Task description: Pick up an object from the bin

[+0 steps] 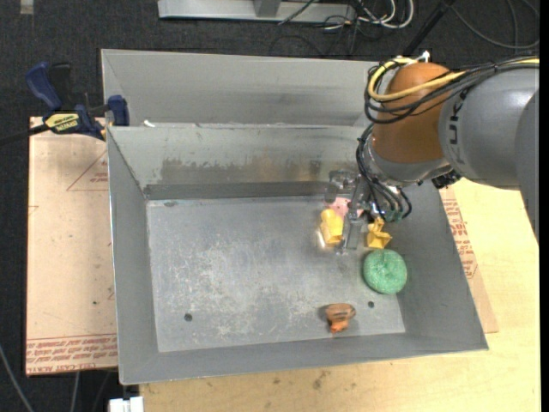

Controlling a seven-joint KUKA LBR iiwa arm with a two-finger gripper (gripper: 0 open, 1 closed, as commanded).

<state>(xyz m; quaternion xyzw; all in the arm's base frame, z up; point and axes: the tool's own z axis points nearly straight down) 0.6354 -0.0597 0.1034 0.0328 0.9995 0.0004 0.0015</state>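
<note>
Looking down into the grey bin [223,264], we find the claw [348,240] low over the floor at the centre right of the frame. It hangs below the arm's orange wrist cover [412,114], which comes in from the upper right. Right beside the claw, on its left in the frame, is a small yellow block [331,227]. It is glossy, taller than it is wide, and has a paler patch at its lower end. We cannot tell how far the claw is open, nor whether it has hold of the yellow block, because metal parts and cables crowd together there. Just above the block sits a small pink piece [340,204], close against it. To the right of the claw lies a smaller yellow lump [377,235] of uneven outline. Just below that rests a round green ball [385,272] with a rough surface. Well apart, toward the lower middle of the floor, lies a small orange-brown thing [340,316].
</note>
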